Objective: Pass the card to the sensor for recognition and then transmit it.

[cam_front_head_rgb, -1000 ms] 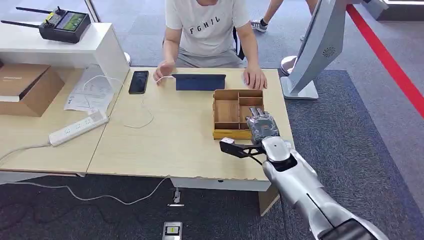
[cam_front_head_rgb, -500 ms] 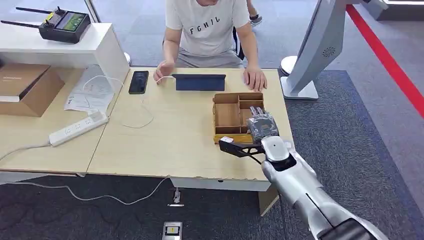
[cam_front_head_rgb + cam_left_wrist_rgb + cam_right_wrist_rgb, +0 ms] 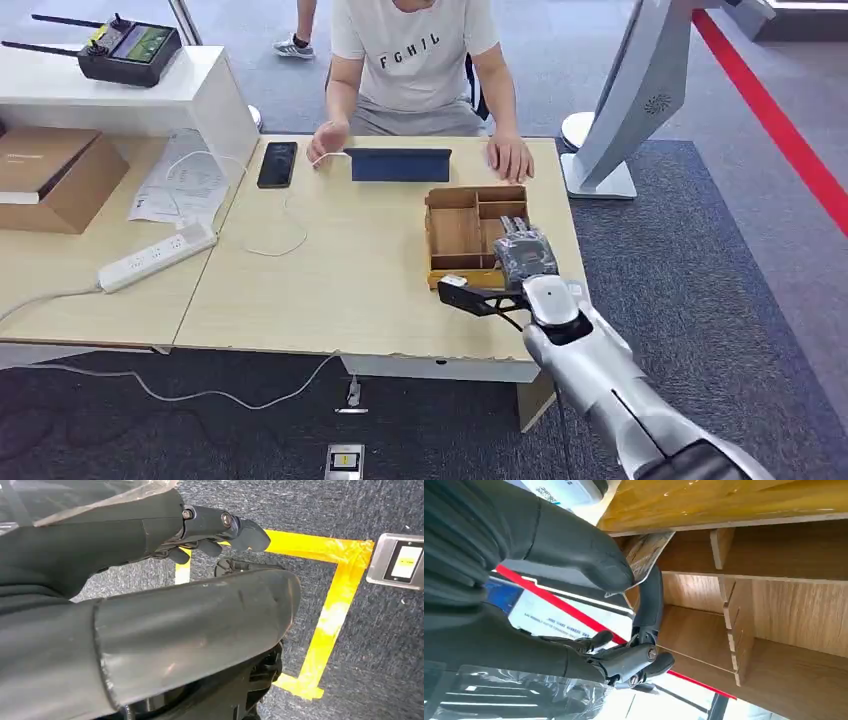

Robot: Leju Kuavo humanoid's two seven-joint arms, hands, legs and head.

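Note:
My right hand (image 3: 522, 252) reaches into the near right compartment of the wooden tray (image 3: 452, 232) on the table. In the right wrist view the hand (image 3: 524, 580) grips a thin card (image 3: 554, 617). The thumb lies over it and the dark fingers (image 3: 634, 662) curl under its edge, inside the tray (image 3: 784, 610). A dark blue flat sensor device (image 3: 398, 164) stands behind the tray, in front of a seated person. My left hand (image 3: 150, 535) hangs over the carpet with nothing in it, fingers loosely apart.
The person's hands (image 3: 512, 158) rest on the table's far edge either side of the device. A black phone (image 3: 277, 163), a white cable and a power strip (image 3: 157, 257) lie to the left. A white kiosk (image 3: 640, 95) stands at the back right. Yellow tape (image 3: 340, 590) marks the floor.
The wooden tray has slid slightly toward the near table edge while my right hand stays in its compartment. A passer-by behind the seated person has walked to the left.

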